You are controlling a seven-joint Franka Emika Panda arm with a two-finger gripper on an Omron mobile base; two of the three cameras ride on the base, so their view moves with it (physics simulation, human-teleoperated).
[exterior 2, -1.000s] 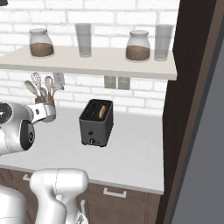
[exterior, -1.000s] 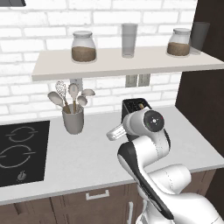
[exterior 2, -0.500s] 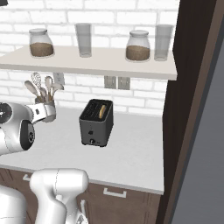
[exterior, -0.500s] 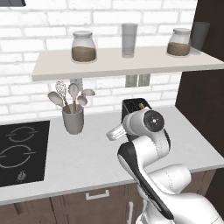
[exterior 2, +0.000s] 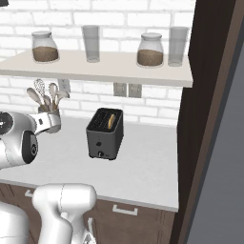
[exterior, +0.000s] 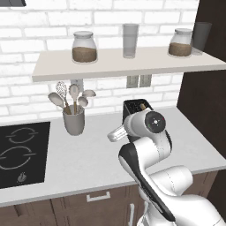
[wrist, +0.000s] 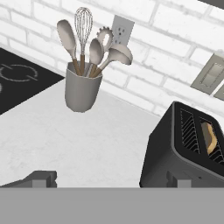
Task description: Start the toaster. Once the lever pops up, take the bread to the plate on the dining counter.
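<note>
Your dark grey boxy 2-slot toaster [exterior 2: 105,133] sits on the white worktop [exterior 2: 143,167] near the brick wall, narrow front face toward you, so its small silvery lever [exterior 2: 99,153] low on that face is reachable. The pale tan bread slice [exterior 2: 111,121] stands upright in 1 slot, ready for toasting. Your claw [wrist: 109,181] hangs above the worktop with its fingers spread wide and empty, the toaster off to one side, a grey utensil cup [wrist: 81,92] ahead.

Ahead of the hand the white worktop [wrist: 65,135] lies bare. The utensil holder [wrist: 81,91] stands ahead to its left, the toaster [wrist: 188,153] close on its right.
</note>
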